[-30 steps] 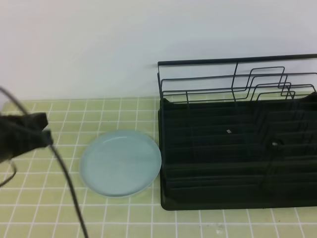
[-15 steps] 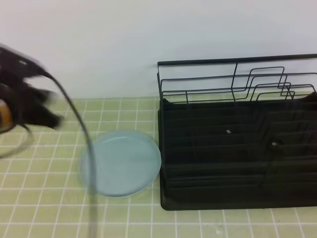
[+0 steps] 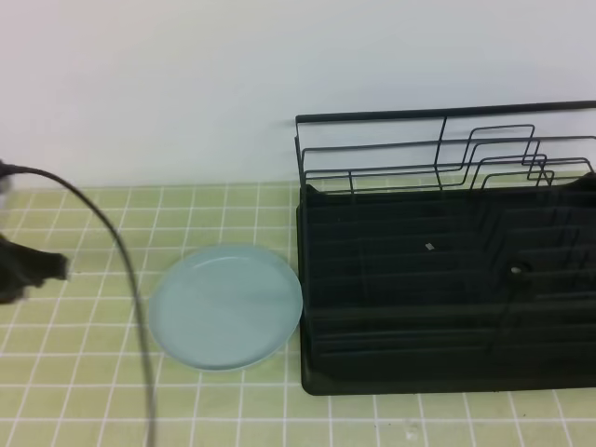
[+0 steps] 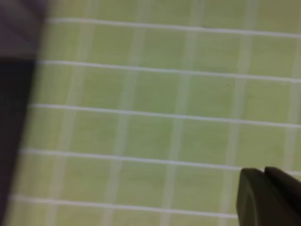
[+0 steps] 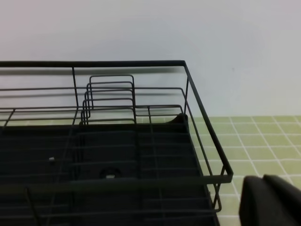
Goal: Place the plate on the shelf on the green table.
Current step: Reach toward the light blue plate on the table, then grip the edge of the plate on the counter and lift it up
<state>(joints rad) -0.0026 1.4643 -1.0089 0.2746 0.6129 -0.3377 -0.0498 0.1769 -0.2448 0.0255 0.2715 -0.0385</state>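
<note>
Plate flat on green table, rim just beside shelf, both grippers clenched, empty.

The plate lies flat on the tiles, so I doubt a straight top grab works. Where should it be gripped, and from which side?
Probably the plate's raised rim on its left edge, coming from the left: the rack crowds the right edge, and the left pincer is already on that side.

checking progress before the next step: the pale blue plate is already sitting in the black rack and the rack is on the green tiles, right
Not quite. The plate is not in the rack; it lies flat on the green tiles just left of the rack, as the exterior high view shows. The rack does stand on the green tiles.
</note>
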